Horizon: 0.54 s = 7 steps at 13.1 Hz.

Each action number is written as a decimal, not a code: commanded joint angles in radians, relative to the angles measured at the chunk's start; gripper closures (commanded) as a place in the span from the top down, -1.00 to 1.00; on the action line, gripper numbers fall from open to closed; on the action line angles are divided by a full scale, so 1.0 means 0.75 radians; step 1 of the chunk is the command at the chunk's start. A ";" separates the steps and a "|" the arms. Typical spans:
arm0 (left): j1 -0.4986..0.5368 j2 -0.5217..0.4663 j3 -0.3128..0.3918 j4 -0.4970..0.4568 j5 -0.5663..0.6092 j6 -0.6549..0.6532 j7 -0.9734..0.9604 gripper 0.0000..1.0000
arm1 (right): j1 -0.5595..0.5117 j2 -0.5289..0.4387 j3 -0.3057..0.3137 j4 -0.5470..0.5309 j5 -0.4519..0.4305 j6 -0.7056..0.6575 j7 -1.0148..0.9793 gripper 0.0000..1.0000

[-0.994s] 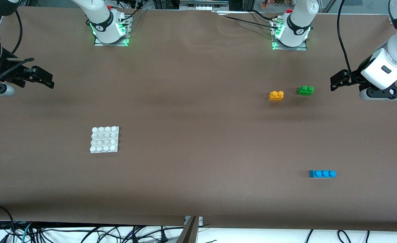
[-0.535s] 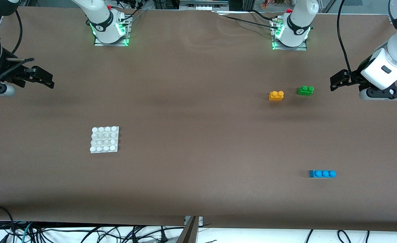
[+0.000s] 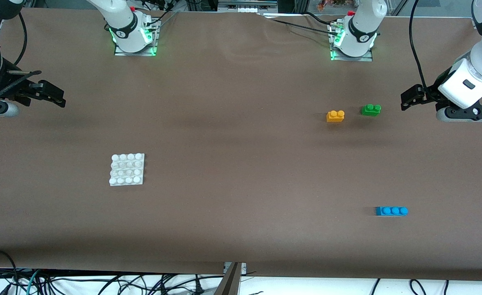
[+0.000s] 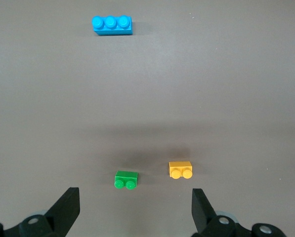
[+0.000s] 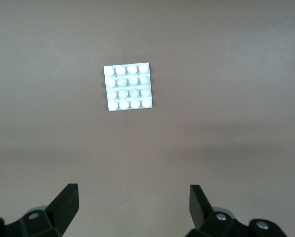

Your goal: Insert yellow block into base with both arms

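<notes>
The yellow block lies on the brown table toward the left arm's end, studs up, beside a green two-stud brick. The white studded base lies flat toward the right arm's end, nearer the front camera than the yellow block. My left gripper hangs open and empty in the air at its end of the table, apart from both bricks. At the other end, my right gripper hangs open too, holding nothing, well away from the base.
A blue three-stud brick lies nearer the front camera than the yellow block, toward the left arm's end. The two arm bases stand along the table's back edge. Cables hang past the front edge.
</notes>
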 commanded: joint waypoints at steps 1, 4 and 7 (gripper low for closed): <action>0.006 0.020 -0.002 0.042 -0.027 -0.031 0.019 1.00 | -0.001 0.010 0.000 0.027 0.005 -0.021 0.009 0.98; 0.006 0.020 -0.002 0.042 -0.027 -0.029 0.019 1.00 | -0.001 0.012 -0.004 0.027 0.009 -0.021 -0.001 0.98; 0.006 0.020 -0.002 0.042 -0.027 -0.031 0.019 1.00 | -0.011 0.022 -0.004 0.029 0.033 0.016 -0.001 0.98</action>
